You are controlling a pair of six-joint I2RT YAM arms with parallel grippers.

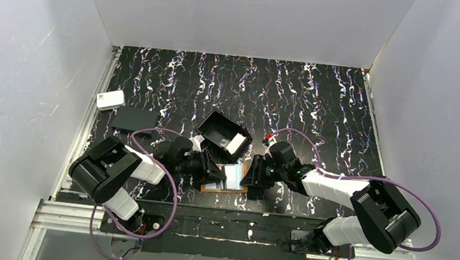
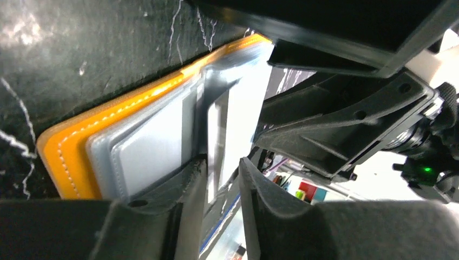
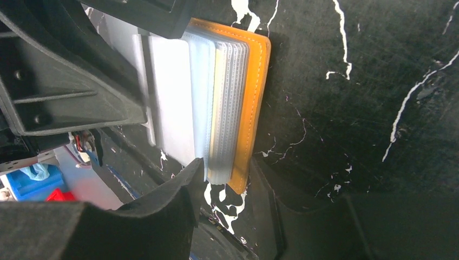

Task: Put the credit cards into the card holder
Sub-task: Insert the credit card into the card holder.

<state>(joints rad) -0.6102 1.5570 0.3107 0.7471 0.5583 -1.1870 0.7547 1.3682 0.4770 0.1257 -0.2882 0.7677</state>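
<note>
The orange card holder (image 1: 223,189) lies open on the table between both grippers, its pale pocket leaves fanned. In the left wrist view its orange cover (image 2: 65,154) is at the left. A pale credit card (image 2: 246,108) stands on edge over the pockets and runs down between the narrow jaws of my left gripper (image 2: 223,179). In the right wrist view my right gripper (image 3: 230,187) closes on the card holder's (image 3: 254,97) near corner, one finger on the leaves and one against the cover. From above, the left gripper (image 1: 215,171) and right gripper (image 1: 249,179) face each other. Another white card (image 1: 235,144) rests in the black tray.
The black open box tray (image 1: 216,128) stands tilted just behind the card holder. A flat black rectangle (image 1: 134,119) and a white rounded box (image 1: 110,99) lie at the left edge. White walls enclose the dark marbled table (image 1: 321,108).
</note>
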